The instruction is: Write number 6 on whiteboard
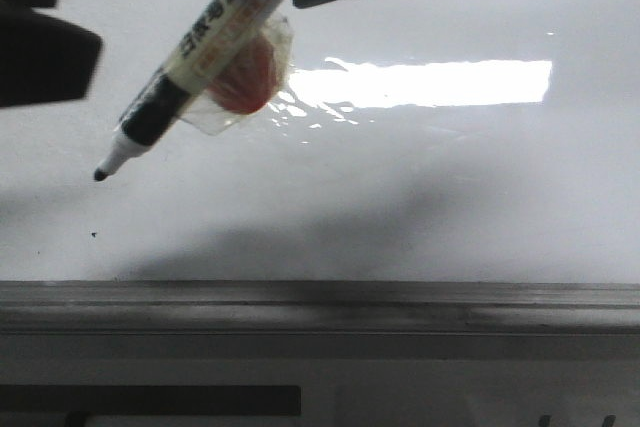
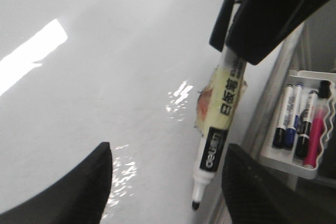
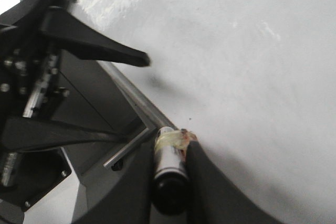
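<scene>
**One marker poised above a bare board**

One marker [image 1: 195, 57] sits clamped in my right gripper [image 3: 170, 179], slanting down toward the lower left of the front frame, tip [image 1: 101, 175] just over the whiteboard [image 1: 420, 197]. I cannot tell whether the tip touches. Clear tape with an orange-red patch [image 1: 245, 75] wraps the barrel. My left gripper [image 2: 165, 187] hangs with its fingers [image 2: 68, 192] spread apart, gripping nothing, the marker showing between them. I see no stroke of the number 6 on the board, only a tiny black dot [image 1: 94, 235] at lower left. A grey rail [image 1: 320, 302] crosses the bottom of the front frame. At right in the left wrist frame, a white tray [image 2: 307, 129] carries spare markers.
</scene>
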{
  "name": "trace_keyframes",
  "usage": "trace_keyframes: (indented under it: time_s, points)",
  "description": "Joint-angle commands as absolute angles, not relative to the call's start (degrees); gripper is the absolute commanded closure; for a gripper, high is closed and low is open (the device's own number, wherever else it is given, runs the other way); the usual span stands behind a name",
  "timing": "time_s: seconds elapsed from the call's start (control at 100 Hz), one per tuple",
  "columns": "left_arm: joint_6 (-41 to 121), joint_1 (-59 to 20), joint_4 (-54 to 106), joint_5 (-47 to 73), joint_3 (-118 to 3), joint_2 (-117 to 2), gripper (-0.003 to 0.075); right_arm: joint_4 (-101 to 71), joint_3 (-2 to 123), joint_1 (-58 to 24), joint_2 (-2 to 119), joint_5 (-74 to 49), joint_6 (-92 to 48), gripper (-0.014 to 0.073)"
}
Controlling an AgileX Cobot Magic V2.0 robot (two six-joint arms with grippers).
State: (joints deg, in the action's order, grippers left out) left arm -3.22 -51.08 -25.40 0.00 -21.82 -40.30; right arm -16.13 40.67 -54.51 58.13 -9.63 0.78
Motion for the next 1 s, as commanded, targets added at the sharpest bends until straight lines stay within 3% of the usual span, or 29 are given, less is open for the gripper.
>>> trace_keyframes:
  time_s: [0.0, 0.23, 0.53, 0.85, 0.99]
  points:
    - [-3.5, -49.3, -24.0, 0.8, -23.7, -35.4, 0.0311, -17.3, 43.6, -52.7, 57.6, -7.0, 0.4, 0.0657]
    - [-3.8, -43.3, -20.5, 3.5, -23.7, -25.6, 0.0314, -15.2, 49.5, -47.1, 57.6, -10.9, 0.4, 0.0657]
    - [-3.8, -39.5, -19.9, 3.5, -23.7, -24.4, 0.0314, -15.1, 52.5, -40.5, 59.4, -10.9, 0.4, 0.0657]
    - [-3.8, -39.5, -19.9, 3.5, -23.7, -24.4, 0.0314, -17.1, 51.8, -45.3, 70.4, -16.9, 0.4, 0.0657]
    - [-3.8, -39.5, -19.9, 3.5, -23.7, -24.4, 0.0314, -15.3, 51.5, -47.2, 69.6, -20.4, 0.4, 0.0639]
